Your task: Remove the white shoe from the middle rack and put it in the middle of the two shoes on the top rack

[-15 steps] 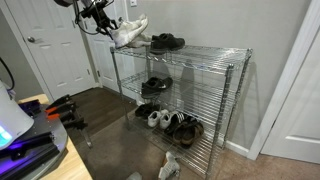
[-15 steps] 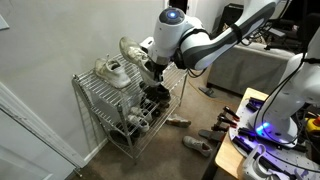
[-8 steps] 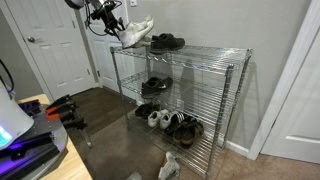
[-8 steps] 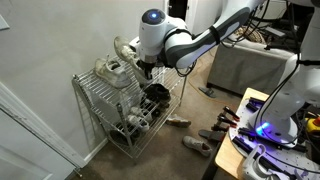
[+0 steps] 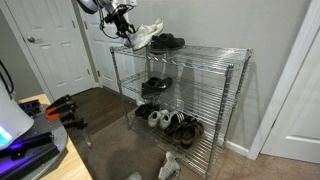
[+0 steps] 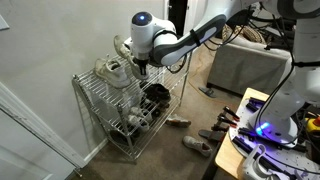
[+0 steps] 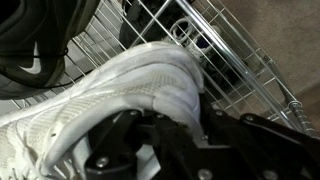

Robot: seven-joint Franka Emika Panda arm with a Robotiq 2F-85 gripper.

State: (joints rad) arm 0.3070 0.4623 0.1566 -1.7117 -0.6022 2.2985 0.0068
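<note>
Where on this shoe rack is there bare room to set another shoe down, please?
The top rack is bare from the dark shoe to its end away from the gripper; the middle rack is likewise bare beyond its dark shoes. Crowded: the bottom tier, and the top rack's end where the white shoe is held.
</note>
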